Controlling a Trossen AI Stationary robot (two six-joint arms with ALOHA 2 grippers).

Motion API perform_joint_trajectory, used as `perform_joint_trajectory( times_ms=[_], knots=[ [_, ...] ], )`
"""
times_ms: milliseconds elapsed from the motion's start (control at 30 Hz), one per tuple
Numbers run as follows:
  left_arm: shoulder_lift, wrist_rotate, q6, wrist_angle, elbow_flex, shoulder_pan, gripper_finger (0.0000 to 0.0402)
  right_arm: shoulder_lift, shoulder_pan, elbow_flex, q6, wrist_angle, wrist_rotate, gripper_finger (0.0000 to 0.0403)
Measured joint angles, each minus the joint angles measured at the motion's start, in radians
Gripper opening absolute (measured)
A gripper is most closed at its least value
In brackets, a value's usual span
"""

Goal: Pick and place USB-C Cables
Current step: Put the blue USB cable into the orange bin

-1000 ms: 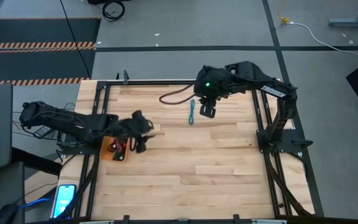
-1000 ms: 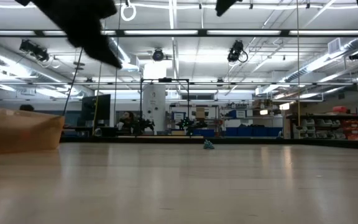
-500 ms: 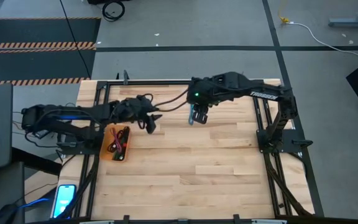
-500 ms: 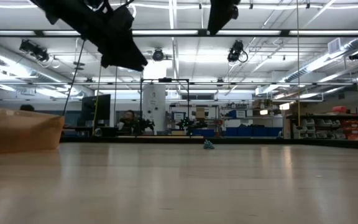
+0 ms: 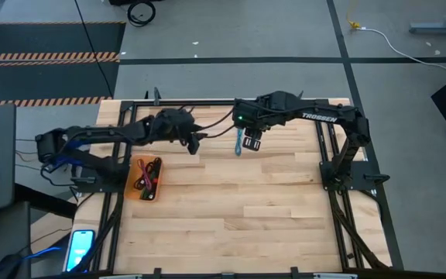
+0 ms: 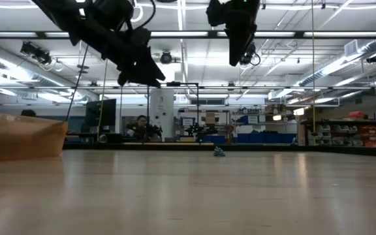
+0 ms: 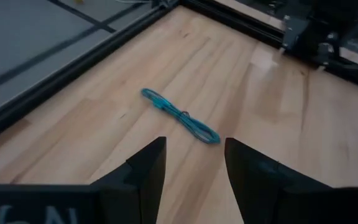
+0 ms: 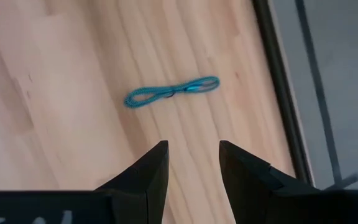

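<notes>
teal-blue cable (image 5: 238, 142) lies stretched front-to-back on the wooden table (image 5: 269, 209).

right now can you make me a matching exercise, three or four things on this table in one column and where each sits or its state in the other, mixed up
Column 1:
1. teal cable
2. orange tray
3. left gripper
4. right gripper

Column 2:
A. at the table's left edge, cables inside
B. open, just right of the teal cable
C. lying flat on the wood, ungripped
D. open, left of the teal cable, empty

Pairs: 1-C, 2-A, 3-D, 4-B
</notes>
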Motion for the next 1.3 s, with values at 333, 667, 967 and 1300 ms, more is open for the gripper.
perform_joint_trajectory(
  times_ms=[333,667,967,1300],
  knots=[
    [0.151,0.103,0.136,-0.133,0.174,0.080,0.0171,0.000,-0.028,-0.066,-0.033,0.047,-0.015,0.0148],
    [0.117,0.069,0.408,-0.393,0.327,0.111,0.0171,0.000,-0.078,-0.258,-0.046,0.381,-0.132,0.0148],
    [-0.190,0.073,0.395,-0.343,0.248,0.104,0.0171,-0.001,-0.164,-0.397,0.201,0.587,-0.181,0.0148],
    [-0.399,0.136,0.290,-0.148,0.003,0.030,0.0171,0.000,-0.206,-0.515,0.354,0.742,-0.232,0.0136]
  ],
)
